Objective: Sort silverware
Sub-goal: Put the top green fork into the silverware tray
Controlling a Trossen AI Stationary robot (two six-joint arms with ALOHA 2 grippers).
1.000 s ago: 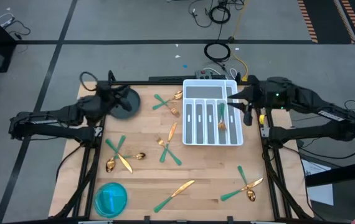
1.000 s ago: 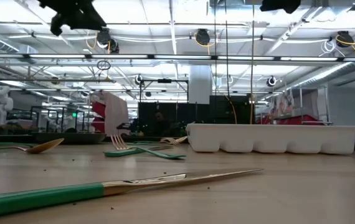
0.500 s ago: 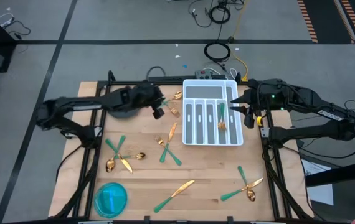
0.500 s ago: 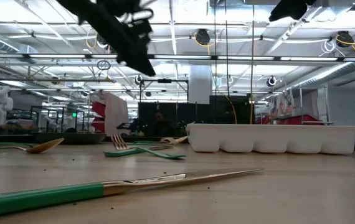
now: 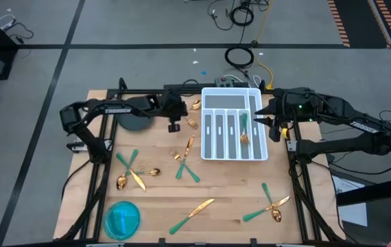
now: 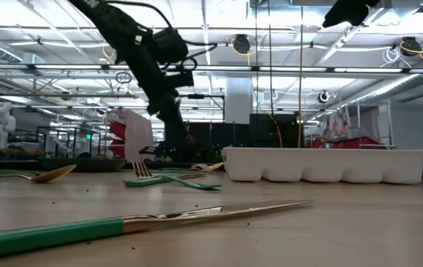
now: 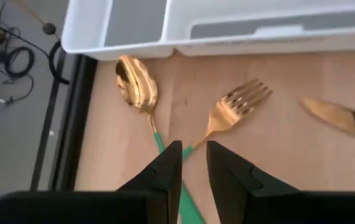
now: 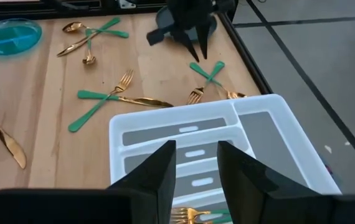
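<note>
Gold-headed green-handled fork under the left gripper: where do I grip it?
Take the gold-headed fork from straight above, with the left gripper astride the neck behind its tines: it lies flat, and farther back its green handle crosses the gold spoon's.

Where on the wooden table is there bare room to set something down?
The wooden table is bare between the gold knife and the crossed cutlery, and between the blue round bowl and that knife. It is crowded left of the white compartmented tray, where the left gripper hangs.
</note>
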